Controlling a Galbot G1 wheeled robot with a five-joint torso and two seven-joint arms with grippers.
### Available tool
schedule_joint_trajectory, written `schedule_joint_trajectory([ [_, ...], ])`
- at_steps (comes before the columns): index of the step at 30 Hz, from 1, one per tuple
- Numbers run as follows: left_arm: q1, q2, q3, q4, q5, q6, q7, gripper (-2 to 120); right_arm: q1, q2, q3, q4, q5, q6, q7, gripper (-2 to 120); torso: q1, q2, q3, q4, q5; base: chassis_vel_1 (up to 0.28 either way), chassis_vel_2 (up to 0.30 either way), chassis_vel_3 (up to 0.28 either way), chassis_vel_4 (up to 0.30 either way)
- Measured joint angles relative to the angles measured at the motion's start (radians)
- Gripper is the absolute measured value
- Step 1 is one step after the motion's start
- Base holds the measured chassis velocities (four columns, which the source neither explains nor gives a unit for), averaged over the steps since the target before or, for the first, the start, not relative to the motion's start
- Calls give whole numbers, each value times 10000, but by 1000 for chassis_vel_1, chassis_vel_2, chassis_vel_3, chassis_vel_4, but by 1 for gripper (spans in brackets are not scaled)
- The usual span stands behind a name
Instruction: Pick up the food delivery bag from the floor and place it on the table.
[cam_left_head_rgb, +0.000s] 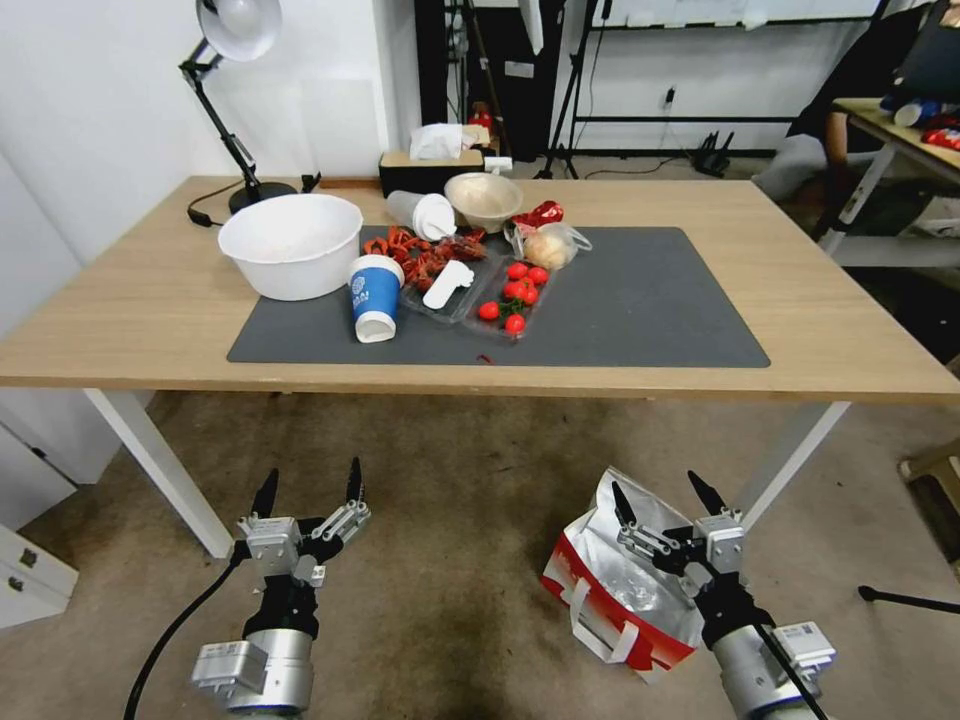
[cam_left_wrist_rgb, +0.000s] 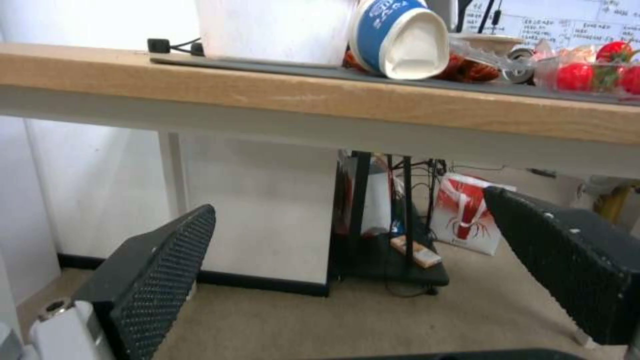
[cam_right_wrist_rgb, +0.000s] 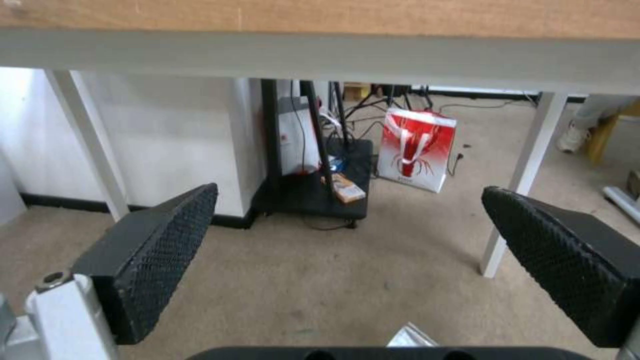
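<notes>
Hovering over the food delivery bag (cam_left_head_rgb: 620, 590) on the floor (cam_left_head_rgb: 450, 560), my right gripper (cam_left_head_rgb: 668, 500) is spread wide, my left gripper (cam_left_head_rgb: 310, 482) likewise beside it. The table (cam_left_head_rgb: 150, 300) ahead carries a white bowl (cam_left_head_rgb: 290, 243), blue cup (cam_left_head_rgb: 375, 297) and tomatoes (cam_left_head_rgb: 512, 290); its white leg (cam_left_head_rgb: 785, 460) stands just beyond the bag.

Office or lab workspace: light-wood table (cam_left_head_rgb: 150, 310) ahead of the grippers, desk lamp (cam_left_head_rgb: 232, 60), tripod stands (cam_left_head_rgb: 575, 90), floor cabling beyond.
</notes>
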Motion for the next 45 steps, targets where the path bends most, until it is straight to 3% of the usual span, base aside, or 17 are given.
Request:
schedule_joint_trajectory([
  [45,-87,-38,-27,93,-61,58,24,100,111,-112,19,-155,1,-58,-42,100,-784,-1951,-1165,0,1,0,0,0,0],
])
